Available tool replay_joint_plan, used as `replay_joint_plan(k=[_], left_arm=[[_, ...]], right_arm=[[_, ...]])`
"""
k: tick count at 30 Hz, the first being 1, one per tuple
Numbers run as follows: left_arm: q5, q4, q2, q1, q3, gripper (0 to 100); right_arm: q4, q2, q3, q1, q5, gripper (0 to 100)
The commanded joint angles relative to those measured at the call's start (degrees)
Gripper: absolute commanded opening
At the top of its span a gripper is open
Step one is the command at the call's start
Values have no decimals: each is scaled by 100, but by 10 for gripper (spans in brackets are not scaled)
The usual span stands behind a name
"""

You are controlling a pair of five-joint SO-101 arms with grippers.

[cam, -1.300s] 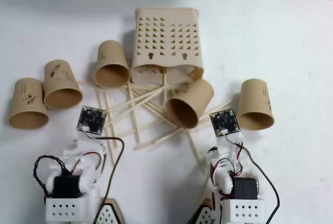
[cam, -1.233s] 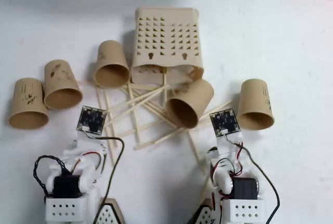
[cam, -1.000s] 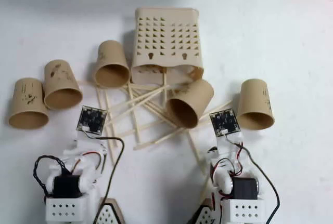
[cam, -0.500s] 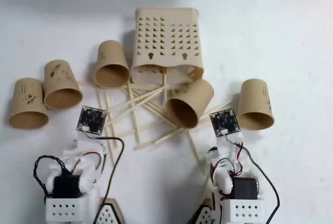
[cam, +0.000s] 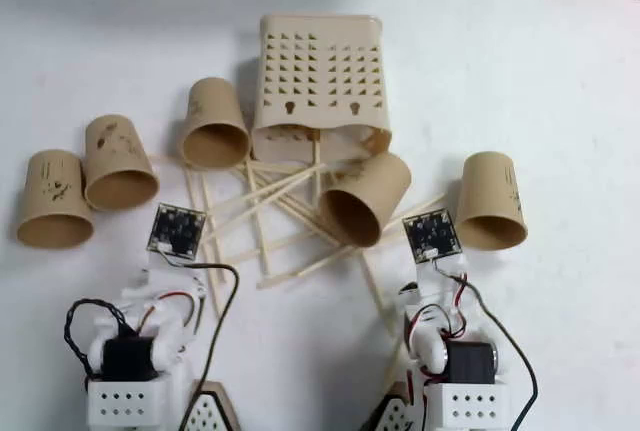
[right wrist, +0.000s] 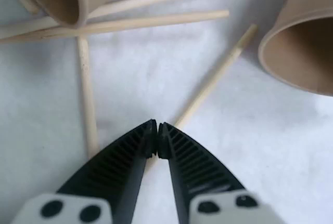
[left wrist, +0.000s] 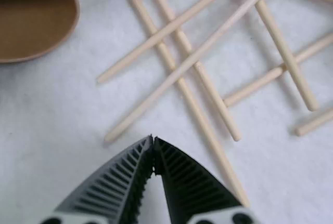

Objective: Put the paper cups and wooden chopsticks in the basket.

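Stage not begun: left claw (left wrist: pixel 153 154) and right claw (right wrist: pixel 156 138) both sit pinched together, empty; next move likely requires opening over chopsticks (left wrist: pixel 192 57) lying 6 o'clock of basket (cam: pixel 320 71).

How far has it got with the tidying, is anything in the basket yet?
Nothing looks done yet. All five paper cups sit on the table outside the basket, and the wooden chopsticks lie scattered in front of it. Nothing is in hand: the left gripper and right gripper are both shut and empty, above the chopsticks. So every cup and chopstick is left.
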Motion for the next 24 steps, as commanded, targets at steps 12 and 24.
replay_joint_plan(k=[12, 24], left_arm=[[-26, 26, -22, -4, -26, 24], [-9, 26, -22, 4, -26, 24]], right_arm=[[40, -57, 53, 40, 44, 19], [40, -75, 53, -198, 62, 19]])
